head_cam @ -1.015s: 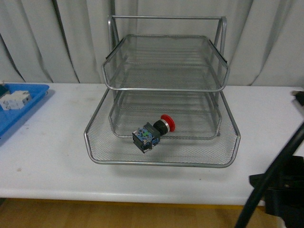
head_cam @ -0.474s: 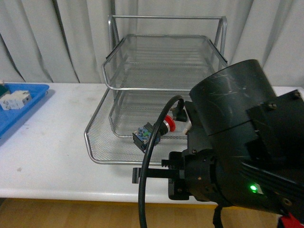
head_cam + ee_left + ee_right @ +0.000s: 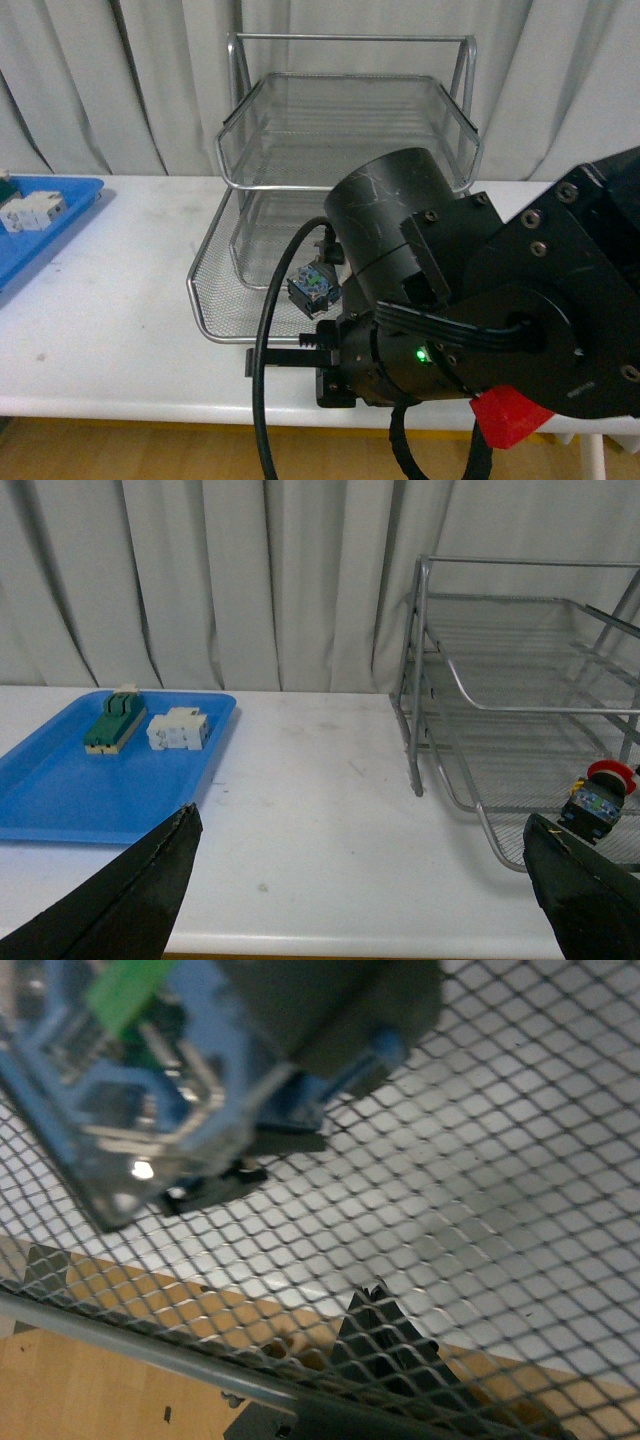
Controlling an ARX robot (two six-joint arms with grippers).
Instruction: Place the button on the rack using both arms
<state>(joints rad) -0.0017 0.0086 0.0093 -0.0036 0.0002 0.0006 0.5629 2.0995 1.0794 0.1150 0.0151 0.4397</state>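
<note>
Lying in the rack's (image 3: pixel 215 300) middle tray near the counter's front edge, the button (image 3: pixel 598 802): small, hard, light. Best pinched at blocky base. Left gripper (image 3: pixel 360 880) wide apart; right gripper's state unclear.

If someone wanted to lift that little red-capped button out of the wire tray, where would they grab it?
Probably by the blocky base of the button, coming from above. It lies on its side in the middle tray of the rack, which sticks out forward, so the top is open. The flat-sided base looks easier to pinch than the round red cap.
</note>
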